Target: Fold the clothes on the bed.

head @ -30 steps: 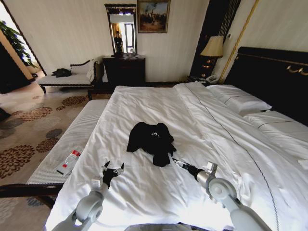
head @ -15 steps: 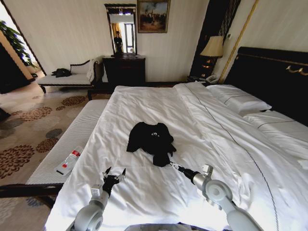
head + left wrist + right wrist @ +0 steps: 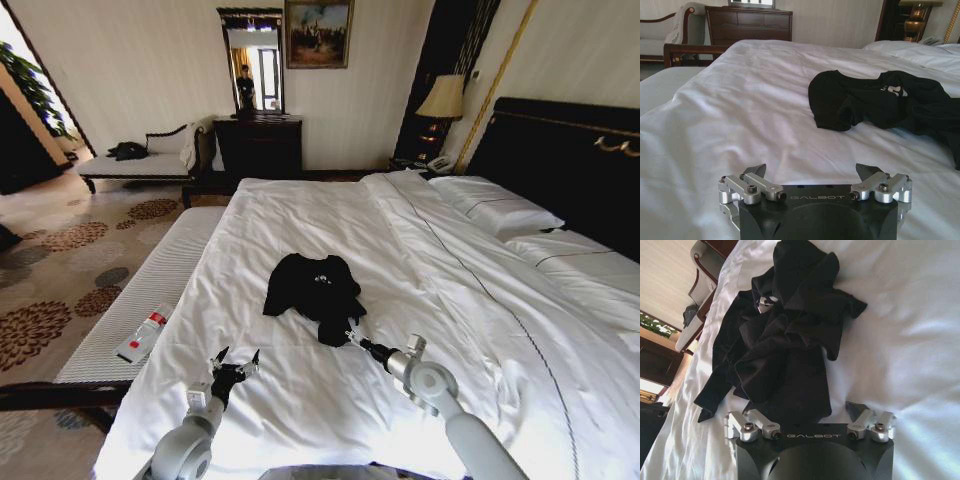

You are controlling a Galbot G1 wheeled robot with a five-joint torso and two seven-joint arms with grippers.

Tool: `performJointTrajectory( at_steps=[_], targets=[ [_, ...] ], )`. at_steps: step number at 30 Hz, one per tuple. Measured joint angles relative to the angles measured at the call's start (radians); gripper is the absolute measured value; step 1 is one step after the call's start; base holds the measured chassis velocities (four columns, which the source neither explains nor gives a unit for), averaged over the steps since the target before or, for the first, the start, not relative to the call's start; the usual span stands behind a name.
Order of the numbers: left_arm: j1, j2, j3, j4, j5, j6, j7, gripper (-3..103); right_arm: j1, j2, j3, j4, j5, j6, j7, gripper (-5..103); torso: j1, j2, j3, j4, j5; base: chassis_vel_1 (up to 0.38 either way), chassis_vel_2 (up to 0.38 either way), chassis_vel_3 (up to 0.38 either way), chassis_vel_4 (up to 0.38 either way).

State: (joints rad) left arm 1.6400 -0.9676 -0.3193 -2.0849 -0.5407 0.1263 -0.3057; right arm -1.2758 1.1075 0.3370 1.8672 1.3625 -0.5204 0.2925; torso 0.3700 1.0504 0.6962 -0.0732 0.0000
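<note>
The clothes are one crumpled black top (image 3: 313, 290) with small white lettering, lying on the white duvet near the middle of the bed (image 3: 330, 215). My right gripper (image 3: 351, 338) is open, low over the duvet at the near hem of the top. In the right wrist view the right gripper (image 3: 805, 412) has its jaws spread, and the black top (image 3: 785, 340) reaches down between them. My left gripper (image 3: 234, 362) is open over bare duvet, nearer to me and left of the top. From the left wrist, the left gripper (image 3: 812, 172) faces the top (image 3: 875, 100) some way ahead.
A white-cushioned bench (image 3: 150, 300) runs along the bed's left side with a red-and-white packet (image 3: 145, 334) on it. Pillows (image 3: 500, 215) and a dark headboard (image 3: 570, 150) are on the right. A dresser (image 3: 258, 145), a chaise (image 3: 140, 165) and a lamp (image 3: 445, 98) stand by the far wall.
My right gripper has moved left and forward, up to the top's near hem. The left gripper moved slightly nearer to me, then stayed put. The top has not moved.
</note>
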Motion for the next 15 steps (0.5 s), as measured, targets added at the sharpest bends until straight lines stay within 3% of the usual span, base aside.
performJointTrajectory(
  at_steps=[7,13,15],
  targets=[
    [-0.003,0.005,0.001,0.0,-0.003,0.001,-0.003,100,0.001,0.021,-0.001,-0.019,-0.009,0.001,0.001,65,0.0,0.0,0.0,-0.0001,-0.0001,0.0,0.0,0.0,0.0],
    [-0.005,0.004,0.002,0.001,-0.004,0.002,-0.005,100,-0.002,0.033,0.005,-0.021,-0.013,0.003,0.0,38,0.0,0.0,0.0,-0.0001,0.0001,0.0,0.0,0.0,0.0],
    [-0.005,0.004,0.002,0.001,-0.004,0.002,-0.005,100,-0.003,0.034,0.006,-0.021,-0.014,0.004,-0.001,38,0.0,0.0,0.0,-0.0001,0.0,0.0,0.0,0.0,0.0]
  ],
)
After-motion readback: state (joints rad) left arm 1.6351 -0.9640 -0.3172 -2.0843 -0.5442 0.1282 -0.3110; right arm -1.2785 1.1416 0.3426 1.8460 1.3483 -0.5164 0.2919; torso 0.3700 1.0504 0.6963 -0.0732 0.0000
